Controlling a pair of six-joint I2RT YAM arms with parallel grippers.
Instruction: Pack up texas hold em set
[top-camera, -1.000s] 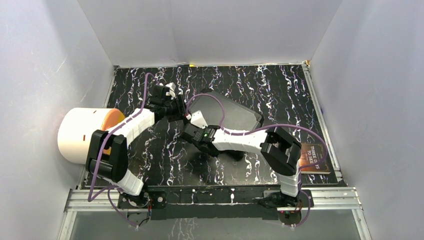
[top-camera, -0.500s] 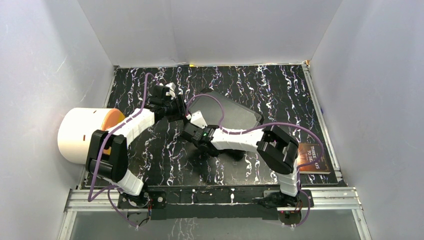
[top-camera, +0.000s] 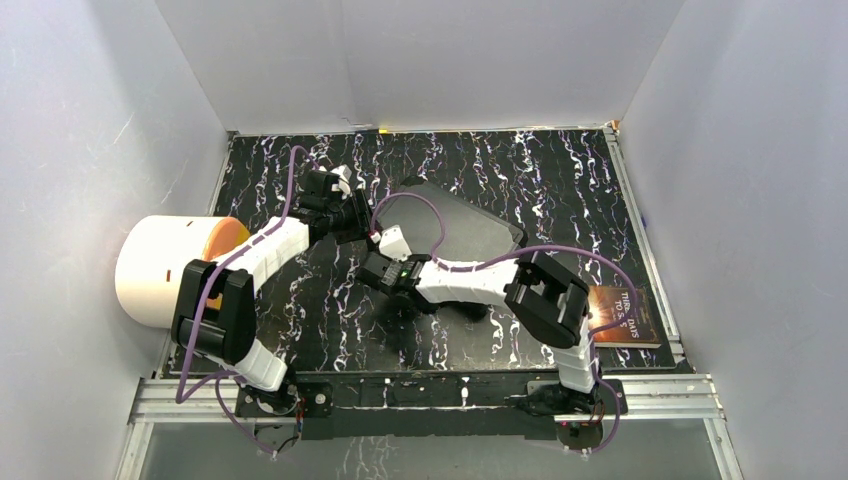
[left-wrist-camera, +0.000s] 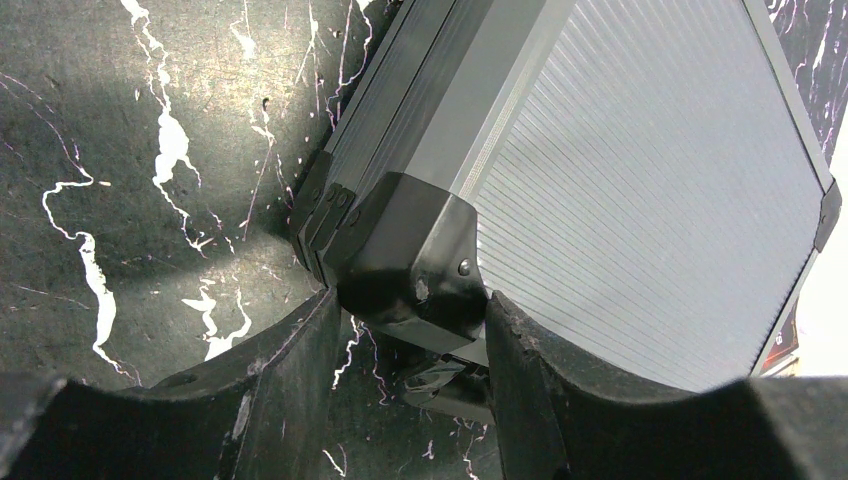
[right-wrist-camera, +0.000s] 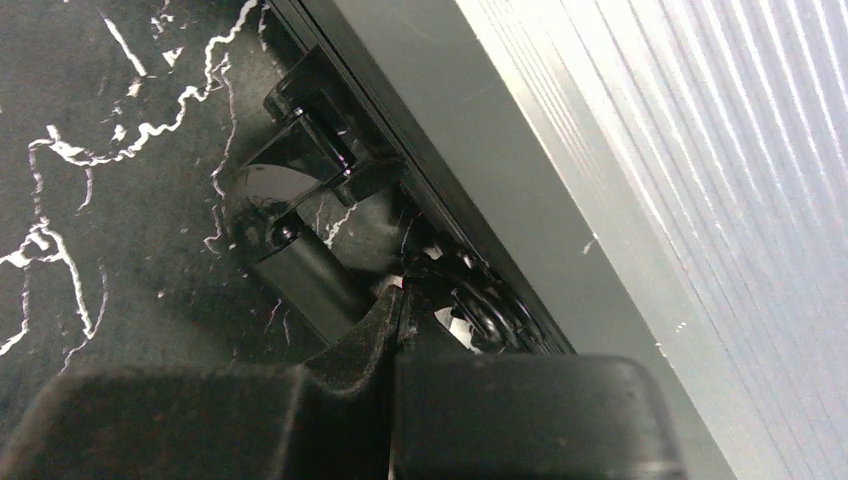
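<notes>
The black hard case (top-camera: 462, 222) lies shut and skewed on the marbled table, its ribbed grey lid (left-wrist-camera: 640, 200) facing up. My left gripper (top-camera: 366, 227) is at its left corner, and in the left wrist view the gripper (left-wrist-camera: 410, 300) has its fingers pressed against both sides of the black corner cap (left-wrist-camera: 415, 265). My right gripper (top-camera: 385, 268) is shut and empty. In its wrist view the gripper (right-wrist-camera: 400, 292) rests against the case's front side, between the handle (right-wrist-camera: 300, 270) and a latch (right-wrist-camera: 485, 315). Chips, decks and the yellow disc are out of view.
A big white cylinder (top-camera: 160, 272) with an orange part (top-camera: 228, 235) stands at the left edge. A dark book (top-camera: 625, 318) lies at the right, partly under the right arm's elbow. White walls enclose the table on three sides.
The right arm's elbow and wrist have shifted slightly left, sliding its shut gripper along the case's front side. The left arm and case have not moved.
</notes>
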